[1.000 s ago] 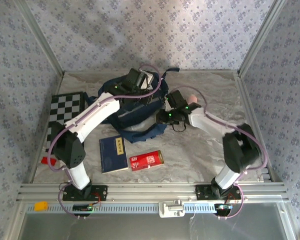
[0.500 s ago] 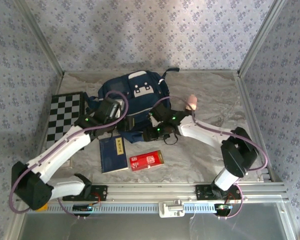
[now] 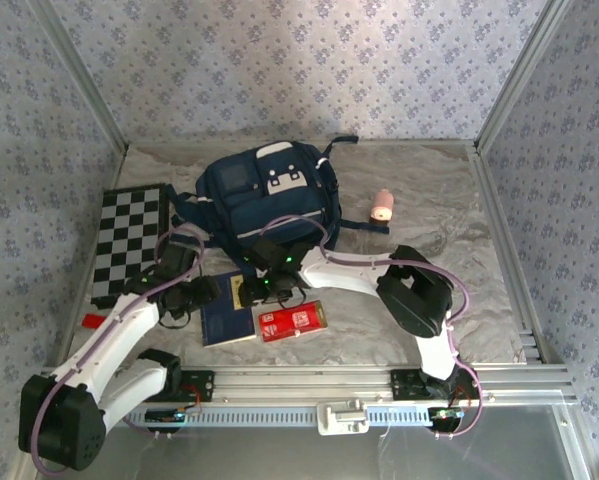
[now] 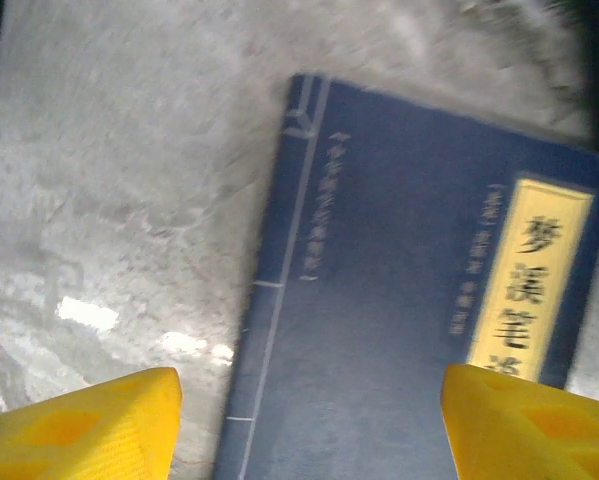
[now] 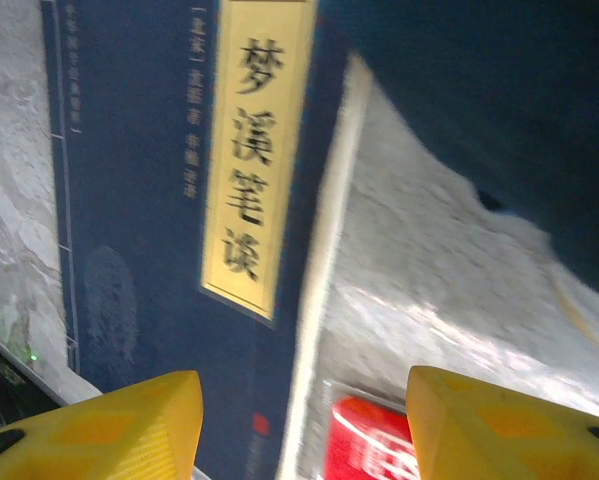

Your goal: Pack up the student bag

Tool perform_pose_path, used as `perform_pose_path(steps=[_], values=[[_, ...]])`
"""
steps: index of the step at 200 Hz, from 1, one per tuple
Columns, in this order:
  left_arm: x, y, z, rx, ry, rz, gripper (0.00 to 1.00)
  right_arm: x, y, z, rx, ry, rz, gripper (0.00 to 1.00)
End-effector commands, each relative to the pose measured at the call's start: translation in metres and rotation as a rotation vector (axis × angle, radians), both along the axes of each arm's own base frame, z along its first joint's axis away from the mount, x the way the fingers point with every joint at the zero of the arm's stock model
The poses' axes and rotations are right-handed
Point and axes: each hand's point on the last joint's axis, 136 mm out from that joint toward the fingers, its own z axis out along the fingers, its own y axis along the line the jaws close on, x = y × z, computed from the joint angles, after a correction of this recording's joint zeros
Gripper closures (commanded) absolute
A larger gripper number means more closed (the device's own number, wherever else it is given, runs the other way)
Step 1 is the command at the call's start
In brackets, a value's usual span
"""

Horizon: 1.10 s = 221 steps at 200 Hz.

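Observation:
The student bag (image 3: 264, 192), a navy backpack with white-grey patches, lies at the back middle of the table. Its dark fabric fills the upper right of the right wrist view (image 5: 479, 100). A dark blue book (image 3: 225, 312) with a yellow title label lies in front of it. My left gripper (image 3: 195, 296) hovers open over the book's left edge (image 4: 399, 330), yellow fingertips (image 4: 89, 420) wide apart, nothing between them. My right gripper (image 3: 265, 288) is open above the book's right edge (image 5: 149, 200), over the gap to a red box (image 5: 374, 445).
The red box (image 3: 292, 320) lies just right of the book. A pink roll (image 3: 382, 205) sits right of the bag. A checkerboard (image 3: 129, 240) lies at the left, with a small red item (image 3: 92, 321) near its front corner. Metal frame rails line the near edge.
Both arms pulled back from the bag toward the near side and now hang over the book. Both grippers opened. The bag settled flat, its front face showing.

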Motion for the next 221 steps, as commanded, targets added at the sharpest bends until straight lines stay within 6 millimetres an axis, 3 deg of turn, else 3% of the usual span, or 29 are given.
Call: perform_pose_path(steps=[1, 64, 73, 113, 166, 221], values=[[-0.009, -0.002, -0.008, -0.049, 0.019, 0.048, 0.32, 0.004, 0.005, -0.006, -0.031, 0.008, -0.065, 0.42], [-0.024, -0.005, -0.025, -0.106, 0.032, 0.066, 0.41, 0.006, 0.019, -0.027, -0.061, 0.033, -0.067, 0.46], [-0.017, -0.007, -0.022, -0.112, 0.001, 0.056, 0.42, 0.007, 0.019, -0.029, -0.066, 0.030, -0.070, 0.47], [-0.022, -0.006, -0.033, -0.099, 0.037, 0.053, 0.49, 0.003, 0.032, -0.036, -0.034, 0.060, -0.049, 0.48], [-0.025, -0.002, -0.037, -0.086, 0.033, 0.066, 0.56, 0.001, 0.053, -0.007, 0.033, 0.038, -0.018, 0.51], [-0.026, 0.001, -0.040, -0.069, 0.035, 0.068, 0.58, 0.000, 0.058, 0.023, 0.092, 0.020, 0.001, 0.55]])
